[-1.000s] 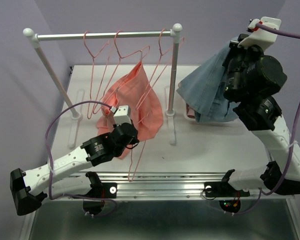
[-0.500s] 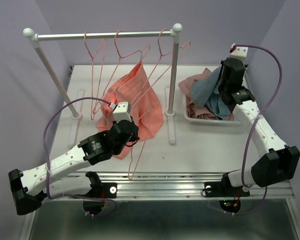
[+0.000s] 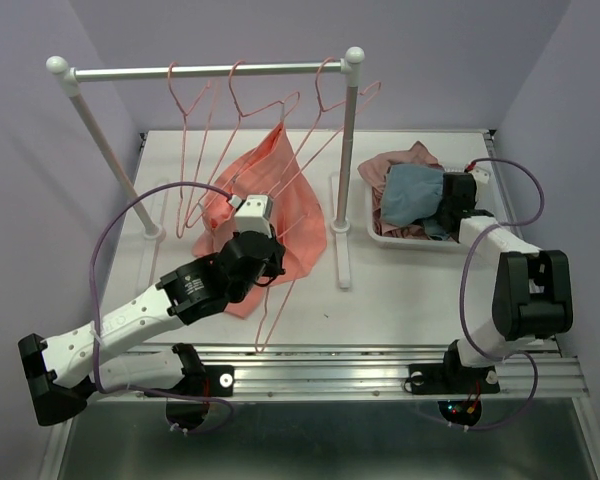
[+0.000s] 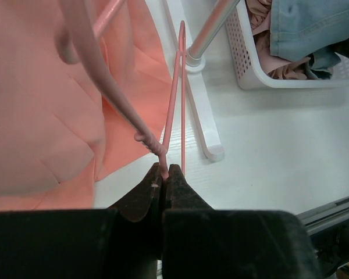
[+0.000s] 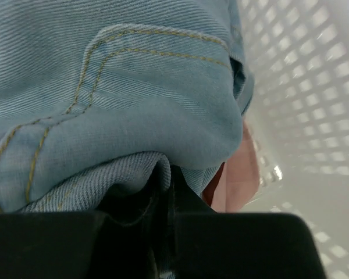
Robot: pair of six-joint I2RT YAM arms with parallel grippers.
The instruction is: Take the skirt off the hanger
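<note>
The salmon-coral skirt [image 3: 285, 195] hangs behind a pink wire hanger [image 3: 268, 312] that leans from the clothes rack towards the table front. My left gripper [image 3: 272, 272] is shut on that hanger's wire just below its twisted neck. In the left wrist view the wire [image 4: 170, 116] runs out from between the closed jaws of the gripper [image 4: 164, 172], with the skirt [image 4: 41, 116] to the left. My right gripper [image 3: 443, 205] is down in the white basket. It is shut on a fold of the grey-blue denim garment [image 5: 134, 87], and its fingertips [image 5: 177, 181] are half buried in the cloth.
The white clothes rack [image 3: 210, 70] stands at the back left with more pink hangers [image 3: 190, 105] on its rail. Its foot [image 4: 202, 131] lies to the right of my left gripper. The white basket [image 3: 378, 232] at the right holds the denim [image 3: 412, 190] and a mauve-pink garment [image 3: 412, 155].
My right arm has come down from high up and lowered the denim garment into the basket. My left gripper has shifted slightly farther back with the hanger still held.
</note>
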